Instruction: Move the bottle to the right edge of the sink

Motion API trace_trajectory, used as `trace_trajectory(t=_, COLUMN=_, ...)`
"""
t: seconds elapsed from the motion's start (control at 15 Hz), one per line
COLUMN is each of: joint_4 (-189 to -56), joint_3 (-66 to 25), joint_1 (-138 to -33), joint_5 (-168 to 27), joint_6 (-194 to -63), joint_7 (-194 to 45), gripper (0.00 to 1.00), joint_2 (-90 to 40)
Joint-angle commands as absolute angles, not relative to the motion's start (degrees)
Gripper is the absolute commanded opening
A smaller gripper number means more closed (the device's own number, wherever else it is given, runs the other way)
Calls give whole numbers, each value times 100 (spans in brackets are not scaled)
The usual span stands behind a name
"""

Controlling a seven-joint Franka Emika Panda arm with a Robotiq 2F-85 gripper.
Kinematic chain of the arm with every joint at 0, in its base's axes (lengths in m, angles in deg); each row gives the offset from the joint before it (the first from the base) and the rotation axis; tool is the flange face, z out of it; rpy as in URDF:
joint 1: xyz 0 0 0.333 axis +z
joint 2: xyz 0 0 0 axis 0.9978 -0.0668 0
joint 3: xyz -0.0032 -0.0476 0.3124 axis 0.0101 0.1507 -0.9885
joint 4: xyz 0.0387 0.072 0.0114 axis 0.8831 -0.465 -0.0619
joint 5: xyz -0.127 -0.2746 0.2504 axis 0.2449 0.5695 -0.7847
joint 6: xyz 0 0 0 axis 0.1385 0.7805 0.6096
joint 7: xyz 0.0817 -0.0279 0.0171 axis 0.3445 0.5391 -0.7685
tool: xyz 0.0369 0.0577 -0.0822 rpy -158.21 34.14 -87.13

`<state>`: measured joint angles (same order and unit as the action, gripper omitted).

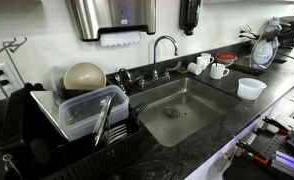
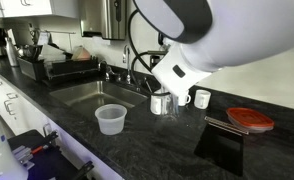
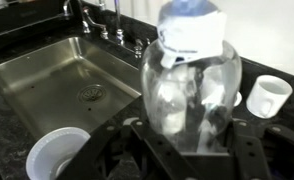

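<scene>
Black speckled stone makes up the worktop (image 1: 237,108), and set into it is the stainless-steel sink (image 1: 197,100) with its curved chrome faucet (image 1: 165,48).

Both exterior views show the black dish rack (image 1: 22,125) beside the sink, loaded with a pale bowl and a clear container, and a steel dispenser (image 1: 112,15) on the wall above. Both also show a red disc (image 2: 250,120) lying on the worktop beyond the mugs, and one alone shows white cupboards (image 2: 27,6) high on the wall, and the white arm (image 2: 187,30) filling much of the frame. The wrist view (much the closest look) gives what neither of these offers: the bottle (image 3: 192,85) seen large, clear and faintly bluish.

The room is a kitchen with a pale wall behind the faucet. White mugs (image 1: 212,68) stand near the tap, and a short translucent tub (image 1: 251,88) sits on the worktop beside the sink.

The bottle stands between the jaws, which are closed against its sides; a dark finger (image 3: 215,108) shows through the plastic. It is off to the side of the sink, past the tub, with a mug (image 3: 270,95) near it. Whether its base touches the worktop I cannot tell.
</scene>
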<state>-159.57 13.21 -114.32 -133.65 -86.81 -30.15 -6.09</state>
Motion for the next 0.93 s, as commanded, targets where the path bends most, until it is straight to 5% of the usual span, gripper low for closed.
trace_trajectory(t=0.0, joint_4=-16152, joint_3=1212, joint_1=-11472, joint_5=-12658, joint_6=-8083, joint_7=-3533, gripper=35, joint_2=-141)
trace_trajectory(t=0.27, joint_4=-16011, joint_3=1058, joint_1=-11464, joint_5=-11728, joint_6=-7183, joint_7=-3936, gripper=35, joint_2=-115)
trace_trajectory(t=0.33, joint_4=-16128, joint_3=1044, joint_1=-11528, joint_5=-12050, joint_6=-7463, joint_7=-3711, gripper=60, joint_2=-86)
trace_trajectory(t=0.87, joint_4=-16112, joint_3=989, joint_1=-11528, joint_5=-11840, joint_6=-7341, joint_7=-3845, gripper=60, joint_2=-86)
